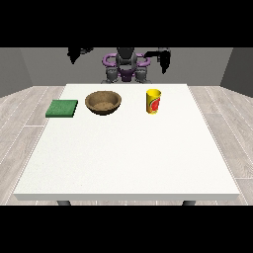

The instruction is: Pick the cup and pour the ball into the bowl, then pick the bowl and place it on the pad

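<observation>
A yellow cup (153, 101) with a red mark stands upright on the white table (128, 153), right of centre near the far edge. No ball shows from this side. A brown wooden bowl (103, 103) sits left of the cup. A green square pad (62, 108) lies at the far left. The hand at the view's right (164, 58) hangs raised in the air behind the table, above and behind the cup, holding nothing. The hand at the view's left (76, 53) is also raised beyond the table's far edge, behind the pad and bowl, holding nothing.
The robot's torso (125, 66) stands behind the table's far edge. A wooden floor surrounds the table, with grey walls behind.
</observation>
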Action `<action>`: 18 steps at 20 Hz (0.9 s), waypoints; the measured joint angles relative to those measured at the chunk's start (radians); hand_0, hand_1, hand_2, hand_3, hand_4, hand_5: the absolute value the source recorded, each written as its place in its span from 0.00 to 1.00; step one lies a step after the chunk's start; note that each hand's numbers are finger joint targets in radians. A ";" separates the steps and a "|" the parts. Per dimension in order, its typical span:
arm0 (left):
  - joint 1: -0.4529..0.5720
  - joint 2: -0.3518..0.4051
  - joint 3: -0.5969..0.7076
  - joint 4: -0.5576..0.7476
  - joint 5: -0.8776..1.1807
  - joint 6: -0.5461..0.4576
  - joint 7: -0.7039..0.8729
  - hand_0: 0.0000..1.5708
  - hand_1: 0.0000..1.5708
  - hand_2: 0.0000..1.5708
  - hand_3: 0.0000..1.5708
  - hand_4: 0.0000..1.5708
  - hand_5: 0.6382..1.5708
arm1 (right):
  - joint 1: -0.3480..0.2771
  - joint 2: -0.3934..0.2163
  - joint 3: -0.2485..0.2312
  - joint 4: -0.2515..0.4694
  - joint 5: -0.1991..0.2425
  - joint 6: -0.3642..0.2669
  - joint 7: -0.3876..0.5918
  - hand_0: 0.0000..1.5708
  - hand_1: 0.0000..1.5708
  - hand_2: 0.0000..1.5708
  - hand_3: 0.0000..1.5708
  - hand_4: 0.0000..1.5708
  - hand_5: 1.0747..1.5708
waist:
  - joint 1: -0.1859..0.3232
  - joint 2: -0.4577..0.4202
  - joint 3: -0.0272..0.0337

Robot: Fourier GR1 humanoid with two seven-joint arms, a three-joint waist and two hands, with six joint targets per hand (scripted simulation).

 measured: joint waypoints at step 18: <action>-0.128 0.053 0.107 0.604 0.007 -0.086 -0.456 0.00 0.00 0.00 0.00 0.13 0.84 | -0.062 -0.099 -0.151 0.186 -0.107 0.132 -0.138 0.00 0.00 0.00 0.00 0.43 0.98 | -0.027 0.087 0.0001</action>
